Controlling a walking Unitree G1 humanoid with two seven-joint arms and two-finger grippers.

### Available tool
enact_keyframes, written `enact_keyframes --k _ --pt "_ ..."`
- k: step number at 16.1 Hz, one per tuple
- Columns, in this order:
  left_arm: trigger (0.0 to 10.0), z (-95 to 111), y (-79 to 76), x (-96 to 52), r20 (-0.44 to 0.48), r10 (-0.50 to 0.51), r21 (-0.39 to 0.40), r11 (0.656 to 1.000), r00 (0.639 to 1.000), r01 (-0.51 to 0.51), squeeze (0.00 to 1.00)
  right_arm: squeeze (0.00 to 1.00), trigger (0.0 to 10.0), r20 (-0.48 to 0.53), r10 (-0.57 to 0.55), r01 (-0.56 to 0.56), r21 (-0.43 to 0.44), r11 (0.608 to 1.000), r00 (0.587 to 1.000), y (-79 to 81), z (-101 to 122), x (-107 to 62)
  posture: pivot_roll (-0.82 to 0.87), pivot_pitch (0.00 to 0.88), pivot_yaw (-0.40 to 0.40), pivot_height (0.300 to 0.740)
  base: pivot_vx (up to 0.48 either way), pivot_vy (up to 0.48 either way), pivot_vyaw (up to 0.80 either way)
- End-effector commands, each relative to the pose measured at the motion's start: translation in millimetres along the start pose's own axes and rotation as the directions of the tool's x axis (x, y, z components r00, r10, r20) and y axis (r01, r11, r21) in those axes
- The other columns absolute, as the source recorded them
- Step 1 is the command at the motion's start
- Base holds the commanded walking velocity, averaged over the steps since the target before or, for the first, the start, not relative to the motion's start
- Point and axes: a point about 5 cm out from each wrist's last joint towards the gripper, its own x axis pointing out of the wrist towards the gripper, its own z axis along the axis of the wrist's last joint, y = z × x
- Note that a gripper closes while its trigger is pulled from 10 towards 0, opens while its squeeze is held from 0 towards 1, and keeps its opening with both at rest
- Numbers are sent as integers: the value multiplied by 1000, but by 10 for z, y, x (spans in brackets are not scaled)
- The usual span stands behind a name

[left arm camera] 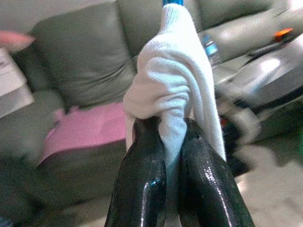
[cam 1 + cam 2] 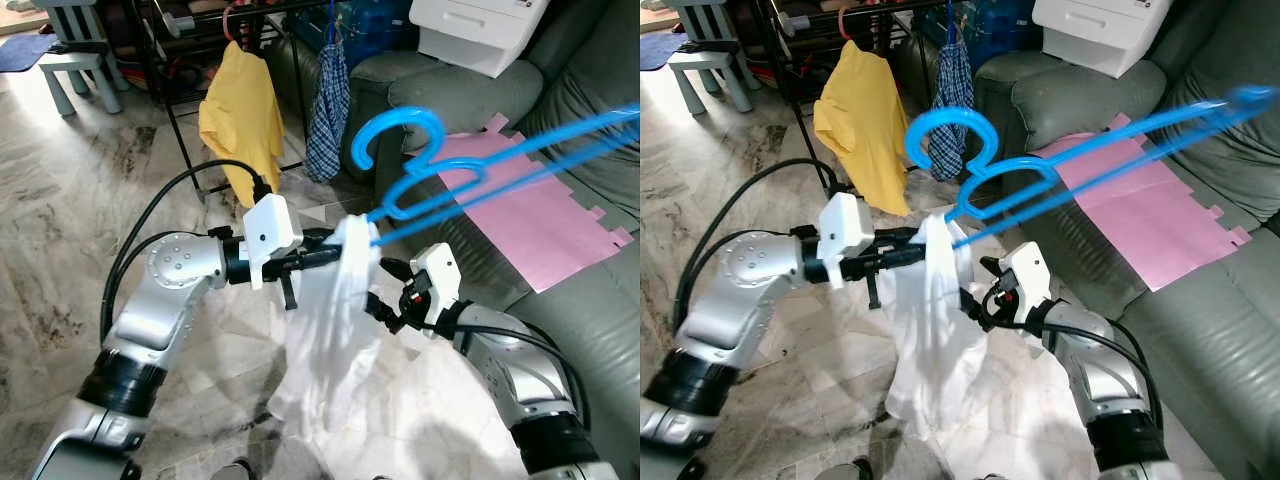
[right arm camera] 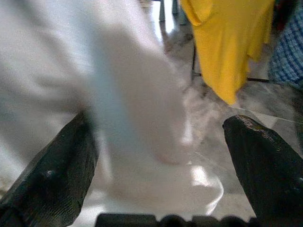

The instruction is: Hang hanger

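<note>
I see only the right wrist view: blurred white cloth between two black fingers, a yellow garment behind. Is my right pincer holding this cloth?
Observer: No. The right pincer is open; the white garment hangs between its fingers without being clamped.
Operator: Then what holds it?
Observer: The left pincer is shut on a bunch of the garment near its top.
Operator: And where is the hanger?
Observer: The blue hanger has one end inside the garment at the left pincer; its long arms stretch out above the grey sofa, hook pointing up.
Operator: Is the rack near?
Observer: The black rack stands beyond the arms, with the yellow garment and a checked cloth on it.
</note>
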Motion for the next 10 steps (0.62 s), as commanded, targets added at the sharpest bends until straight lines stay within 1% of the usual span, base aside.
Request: enact_keyframes --k 1,3,4,5,6,8,9,10 --pt "0 109 -57 38 39 -54 13 998 998 54 0 0 10000 -7 -14 14 -7 1000 1000 -23 -7 3 -49 126 -21 740 0 0 0" --pt "0 205 -148 85 72 -111 7 994 991 110 0 0 10000 -10 -20 19 -9 1000 1000 -27 -21 19 -48 125 -21 740 0 0 0" --pt "0 227 -166 90 77 -122 2 993 990 122 0 0 10000 -10 -20 20 -10 1000 1000 -28 -25 22 -48 125 -21 740 0 0 0" --pt "0 326 -181 114 111 -125 -6 992 986 127 0 0 10000 -19 -26 25 -8 1000 999 -35 -55 29 -45 125 -22 740 0 0 0" --pt "0 407 -161 125 139 -118 -5 993 983 120 0 0 10000 -38 -40 40 -6 999 998 -51 -102 25 -46 125 -22 740 0 0 0" --pt "0 441 -77 93 152 -74 -9 997 986 77 0 0 10000 -98 -82 83 -1 997 992 -105 -204 -18 -44 124 -22 740 0 0 0" --pt "0 368 -12 33 113 -36 -3 999 993 37 0 0 10000 -143 -117 119 5 993 983 -159 -280 -83 -45 125 -21 740 0 0 0" --pt "0 321 30 -5 102 -3 -13 1000 995 4 0 0 10000 -140 -114 117 19 993 984 -168 -287 -124 -45 125 -21 740 0 0 0"
